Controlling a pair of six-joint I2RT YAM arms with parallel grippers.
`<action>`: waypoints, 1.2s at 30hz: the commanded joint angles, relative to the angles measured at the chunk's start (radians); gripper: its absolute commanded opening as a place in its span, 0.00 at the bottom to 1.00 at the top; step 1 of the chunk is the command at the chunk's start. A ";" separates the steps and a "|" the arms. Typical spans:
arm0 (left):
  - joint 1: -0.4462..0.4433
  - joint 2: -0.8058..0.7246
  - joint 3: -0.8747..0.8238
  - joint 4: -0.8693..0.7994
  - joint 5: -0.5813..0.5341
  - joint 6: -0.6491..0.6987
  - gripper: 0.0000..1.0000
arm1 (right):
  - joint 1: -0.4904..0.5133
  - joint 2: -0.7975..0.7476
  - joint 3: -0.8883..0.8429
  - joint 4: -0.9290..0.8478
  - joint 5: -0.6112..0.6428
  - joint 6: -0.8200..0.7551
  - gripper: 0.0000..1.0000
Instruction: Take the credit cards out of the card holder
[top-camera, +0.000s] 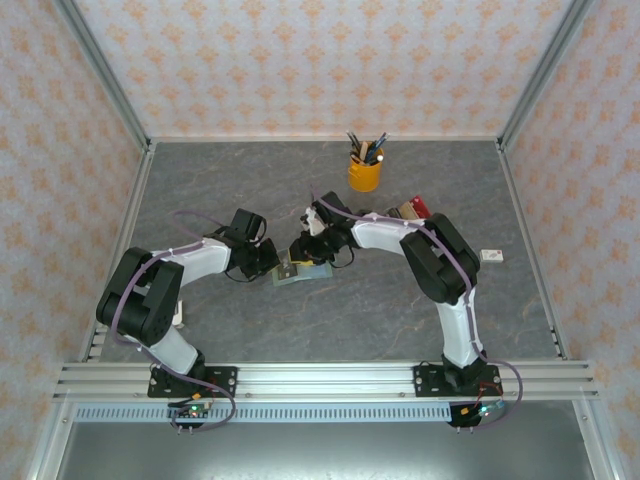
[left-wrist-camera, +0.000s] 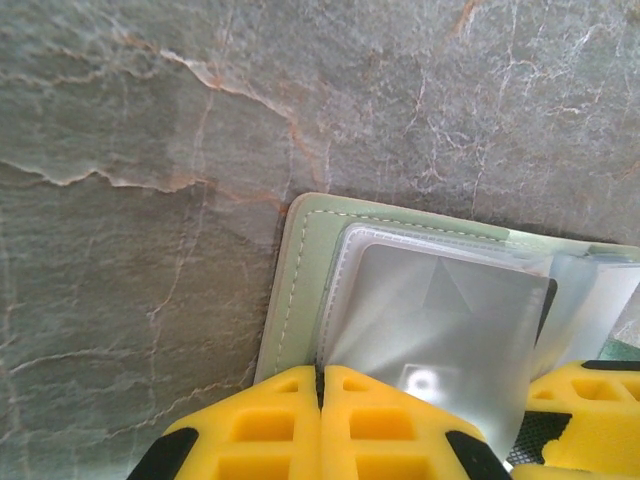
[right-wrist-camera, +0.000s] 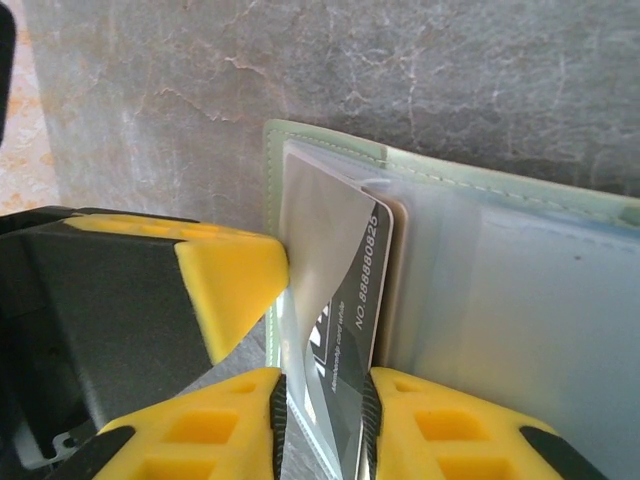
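1. Card holder (top-camera: 292, 275) open, flat at mid-desk (top-camera: 400, 300).
2. Left hand (left-wrist-camera: 320, 385) at its 9 o'clock: fingers together, over holder's edge.
3. Right hand (right-wrist-camera: 322, 400) at 12 o'clock: open around grey credit card (right-wrist-camera: 345, 300), partly inside clear sleeve.

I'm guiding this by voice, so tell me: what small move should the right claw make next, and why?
Probably close the right claw on the card, ready to slide it out. Its jaws straddle the card's end, which sits partly inside the holder, while the shut left claw seems to pin the holder down.
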 joint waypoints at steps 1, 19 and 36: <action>-0.007 0.060 -0.047 -0.043 -0.016 0.011 0.00 | 0.044 -0.027 0.032 -0.003 0.075 -0.002 0.29; -0.005 0.058 -0.058 -0.030 -0.010 0.009 0.00 | 0.079 -0.016 0.086 -0.101 0.123 -0.084 0.29; 0.002 0.057 -0.070 -0.017 -0.007 0.008 0.00 | 0.095 -0.008 0.107 -0.007 0.238 0.075 0.28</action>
